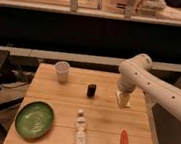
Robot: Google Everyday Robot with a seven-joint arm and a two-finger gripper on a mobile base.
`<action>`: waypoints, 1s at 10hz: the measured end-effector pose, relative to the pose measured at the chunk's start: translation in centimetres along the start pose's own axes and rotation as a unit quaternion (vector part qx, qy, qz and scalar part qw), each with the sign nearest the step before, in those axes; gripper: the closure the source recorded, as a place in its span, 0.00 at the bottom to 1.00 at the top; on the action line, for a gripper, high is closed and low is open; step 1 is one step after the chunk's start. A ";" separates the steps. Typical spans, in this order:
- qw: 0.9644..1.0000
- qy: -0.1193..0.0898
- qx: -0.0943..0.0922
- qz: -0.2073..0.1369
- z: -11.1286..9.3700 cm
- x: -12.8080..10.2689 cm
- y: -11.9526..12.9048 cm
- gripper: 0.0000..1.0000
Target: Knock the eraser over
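Here the eraser [91, 91] stands, apparently upright, near the gripper [124, 99], its state unclear.

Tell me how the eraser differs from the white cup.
The eraser is black, the cup white. The eraser is shorter and narrower than the cup. The eraser stands nearer the gripper, low over the table's image-right side; the cup stands farther off. Both stand upright on the table.

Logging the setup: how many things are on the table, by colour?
White: 3 (cup, bottle, pad)
Black: 1 (eraser)
Green: 1 (plate)
Orange: 1 (carrot)
Total: 6
Claw by the pad, right of the eraser.
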 end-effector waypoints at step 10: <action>1.000 -0.009 0.003 -0.020 2.3 -2.3 -1.2 0.20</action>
